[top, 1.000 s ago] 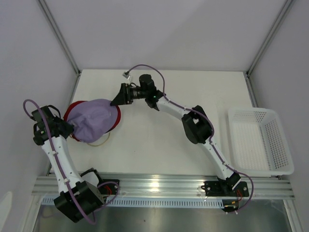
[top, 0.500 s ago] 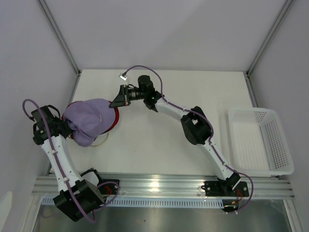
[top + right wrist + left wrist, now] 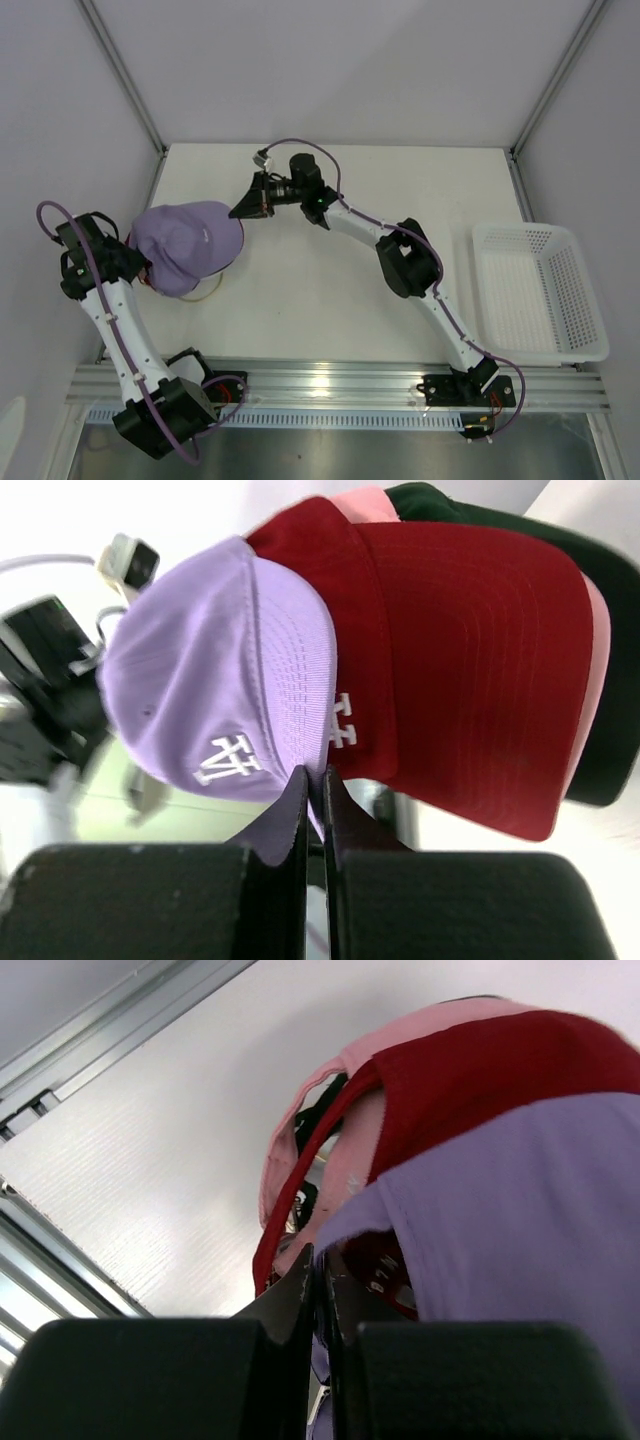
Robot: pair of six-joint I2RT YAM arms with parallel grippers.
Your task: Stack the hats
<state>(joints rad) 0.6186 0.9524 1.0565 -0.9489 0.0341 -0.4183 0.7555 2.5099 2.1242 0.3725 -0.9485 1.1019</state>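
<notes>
The lavender hat (image 3: 185, 245) with a white logo lies on top of the stacked hats at the table's left. In the right wrist view the lavender hat (image 3: 220, 660) covers a red hat (image 3: 470, 650), with a pink hat (image 3: 598, 620) and a dark green hat (image 3: 480, 515) underneath. My right gripper (image 3: 238, 210) (image 3: 315, 778) is shut on the lavender brim's edge. My left gripper (image 3: 143, 272) (image 3: 320, 1260) is shut on the back edge of the lavender hat (image 3: 520, 1220), beside the red hat (image 3: 480, 1070) and pink hat (image 3: 300, 1130).
A white mesh basket (image 3: 540, 290) stands at the table's right edge. A thin gold wire loop (image 3: 208, 291) shows under the stack's near side. The frame posts and walls close in behind and at both sides.
My right gripper has shut on the lavender brim. The lavender hat has shifted back over the stack, hiding the red rim in the top view. My left arm drew slightly left.
</notes>
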